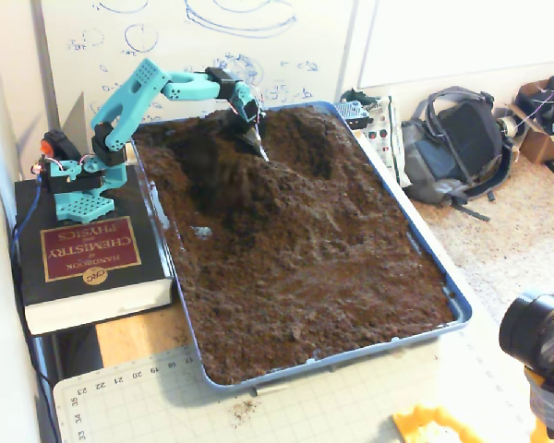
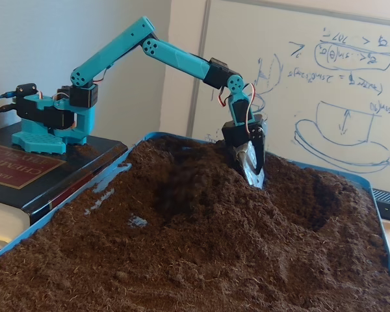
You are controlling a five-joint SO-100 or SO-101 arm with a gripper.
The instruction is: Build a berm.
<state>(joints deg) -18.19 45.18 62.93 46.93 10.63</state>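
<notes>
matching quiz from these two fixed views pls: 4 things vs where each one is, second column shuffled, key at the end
Things:
1. gripper
2. arm base
3. chemistry handbook
4. backpack

Places:
A. on the floor, right of the tray in a fixed view
B. tip down at the berm's crest
C. on top of the thick book
D. flat beside the tray's left wall in a fixed view

The berm is the raised ridge of soil in the blue tray.

Pairs: 1-B, 2-C, 3-D, 4-A
</notes>
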